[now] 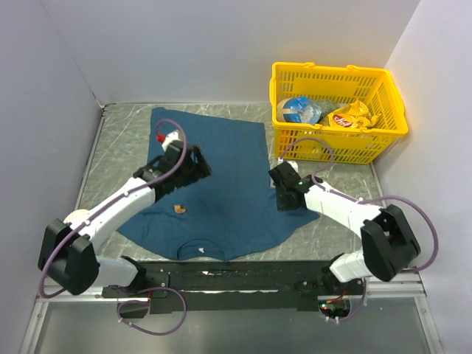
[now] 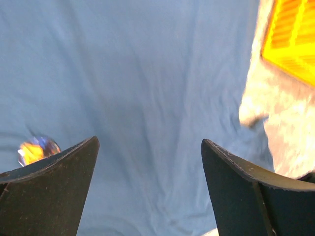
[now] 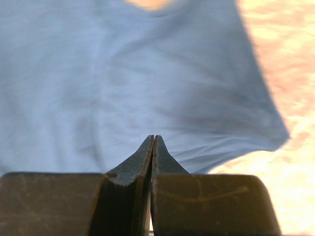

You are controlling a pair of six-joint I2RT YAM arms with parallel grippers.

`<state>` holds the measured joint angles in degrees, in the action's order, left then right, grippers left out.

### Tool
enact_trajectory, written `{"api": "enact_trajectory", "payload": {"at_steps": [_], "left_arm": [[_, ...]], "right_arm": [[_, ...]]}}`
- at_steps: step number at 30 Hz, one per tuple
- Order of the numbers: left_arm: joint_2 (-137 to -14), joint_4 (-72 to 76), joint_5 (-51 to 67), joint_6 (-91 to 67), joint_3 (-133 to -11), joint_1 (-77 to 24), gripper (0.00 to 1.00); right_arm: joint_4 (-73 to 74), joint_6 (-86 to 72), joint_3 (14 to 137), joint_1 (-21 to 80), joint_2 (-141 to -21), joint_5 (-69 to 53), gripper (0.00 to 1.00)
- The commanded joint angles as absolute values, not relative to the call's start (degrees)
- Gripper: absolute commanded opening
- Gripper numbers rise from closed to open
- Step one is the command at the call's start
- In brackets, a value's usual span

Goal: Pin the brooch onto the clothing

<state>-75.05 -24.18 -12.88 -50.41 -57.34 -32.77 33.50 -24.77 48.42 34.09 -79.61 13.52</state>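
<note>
Left wrist view shows the brooch (image 2: 37,150) only as a blurred orange-gold blob, partly cut off by one dark finger (image 2: 49,191). It lies on the clothing (image 1: 221,177), toward the neck end; whether it is fastened cannot be told. The left gripper (image 1: 200,166) reaches over the shirt's middle, jaws wide apart with nothing between them. The right gripper (image 3: 154,138) hangs over the shirt's sleeve edge nearest the yellow basket (image 1: 332,68), fingers pressed together and empty.
</note>
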Motion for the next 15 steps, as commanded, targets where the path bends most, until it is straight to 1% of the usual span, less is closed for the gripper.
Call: {"api": "enact_trajectory", "payload": {"at_steps": [1, 8, 15], "left_arm": [[-77.78, -22.24, -5.20, -44.75, -60.82, -26.38, 0.91], [-80.24, -22.68, -2.47, -42.98, -60.73, -20.23, 0.91], [-80.95, -22.68, -0.44, -41.75, -60.91, -16.53, 0.91]], "right_arm": [[36.73, -26.37, 50.54, 31.29, -84.01, 17.58, 0.00], [39.63, -28.04, 52.12, 28.22, -89.30, 16.00, 0.00], [43.15, -26.37, 53.52, 22.95, -92.72, 14.59, 0.00]]}}
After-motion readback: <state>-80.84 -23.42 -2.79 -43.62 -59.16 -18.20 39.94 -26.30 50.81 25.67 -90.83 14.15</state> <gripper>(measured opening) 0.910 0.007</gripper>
